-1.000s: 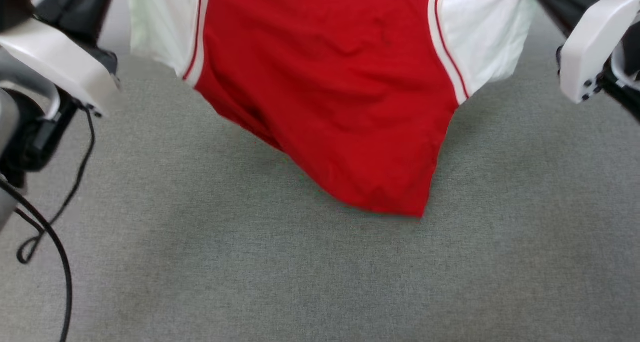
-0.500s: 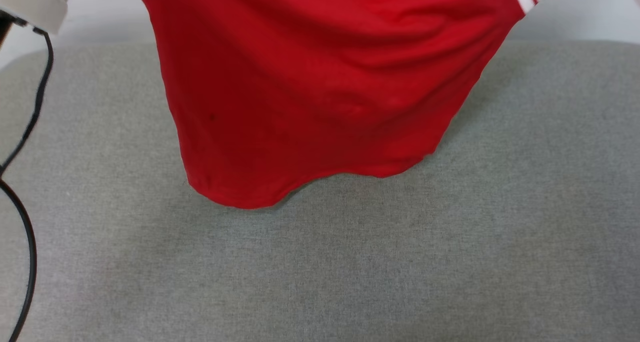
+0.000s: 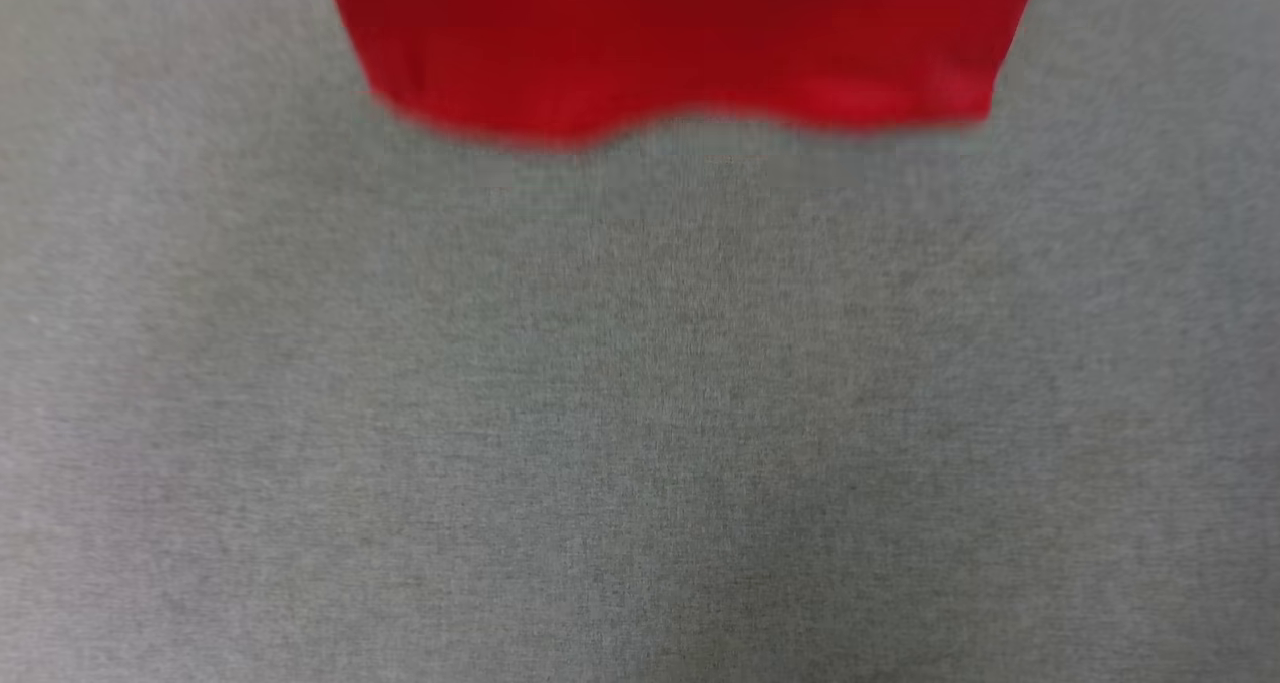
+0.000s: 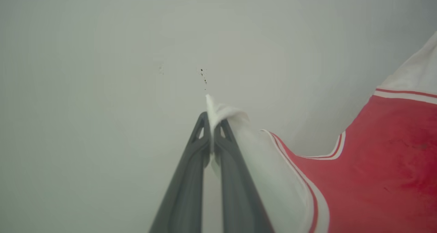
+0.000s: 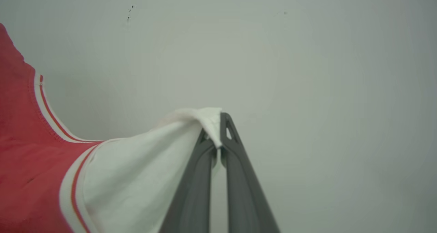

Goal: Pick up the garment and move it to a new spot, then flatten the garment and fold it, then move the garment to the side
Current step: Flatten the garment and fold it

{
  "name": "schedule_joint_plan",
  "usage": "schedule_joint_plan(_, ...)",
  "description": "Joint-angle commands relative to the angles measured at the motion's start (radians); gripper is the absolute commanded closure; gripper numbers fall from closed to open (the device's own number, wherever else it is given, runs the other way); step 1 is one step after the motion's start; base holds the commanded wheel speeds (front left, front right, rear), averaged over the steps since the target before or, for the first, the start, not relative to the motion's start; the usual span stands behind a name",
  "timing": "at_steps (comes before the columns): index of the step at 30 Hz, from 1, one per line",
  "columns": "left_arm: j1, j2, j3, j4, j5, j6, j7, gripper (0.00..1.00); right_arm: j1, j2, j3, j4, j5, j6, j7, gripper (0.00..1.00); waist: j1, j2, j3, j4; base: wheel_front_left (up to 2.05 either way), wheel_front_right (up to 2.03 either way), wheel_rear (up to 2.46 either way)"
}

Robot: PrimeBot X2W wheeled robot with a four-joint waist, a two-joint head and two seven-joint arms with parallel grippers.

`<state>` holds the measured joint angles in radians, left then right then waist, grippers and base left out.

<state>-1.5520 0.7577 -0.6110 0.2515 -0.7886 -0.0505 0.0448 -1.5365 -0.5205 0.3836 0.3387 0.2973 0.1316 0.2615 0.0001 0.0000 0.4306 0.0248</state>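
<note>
The garment (image 3: 680, 43) is a red shirt with white sleeves and red-and-white striped trim. In the blurred head view its red hem hangs across the top edge above the grey cloth surface (image 3: 640, 413). My left gripper (image 4: 212, 120) is shut on the tip of one white sleeve (image 4: 259, 164), and the red body (image 4: 375, 178) stretches off to the right of that view. My right gripper (image 5: 215, 127) is shut on the tip of the other white sleeve (image 5: 143, 171), with the red body (image 5: 24, 158) to its left. The shirt is held up, spread between both grippers.
A pale plain wall (image 4: 136, 55) lies behind both grippers, with a few small dark specks (image 4: 203, 74) on it. The grey cloth surface spreads wide and flat below the hanging hem.
The shirt has risen in the head view until only its red hem is left at the top. Both forearms and the black cable have left the picture, which is now blurred.
</note>
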Motion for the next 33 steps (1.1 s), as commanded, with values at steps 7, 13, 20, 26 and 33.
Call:
schedule_joint_plan(7,-0.233,-0.058,0.024,0.166,0.036,-0.043,-0.064,1.00,-0.258,0.067,-0.009,0.149,-0.097,-0.002,-0.103,1.00,-0.0001,0.0000,0.152,-0.006,0.00,0.00,0.00)
schedule_joint_plan(13,-0.310,-0.088,0.031,0.280,0.020,-0.061,-0.110,1.00,-0.365,0.121,-0.023,0.268,-0.138,-0.002,-0.163,1.00,-0.0001,0.0000,0.202,-0.001,0.00,0.00,0.00)
schedule_joint_plan(20,-0.231,-0.097,-0.008,0.370,-0.006,-0.075,-0.173,1.00,-0.317,0.154,0.008,0.370,-0.131,-0.002,-0.229,1.00,-0.0001,0.0000,0.237,0.012,0.00,0.00,0.00)
schedule_joint_plan(26,-0.067,-0.087,-0.034,0.388,-0.043,-0.077,-0.246,1.00,-0.207,0.154,0.051,0.421,-0.079,-0.002,-0.287,1.00,-0.0001,0.0000,0.212,0.011,0.00,0.00,0.00)
schedule_joint_plan(33,0.192,-0.052,-0.022,0.321,-0.093,-0.069,-0.297,1.00,0.011,0.122,0.115,0.394,0.028,-0.002,-0.328,1.00,-0.0001,0.0000,0.130,0.005,0.00,0.00,0.00)
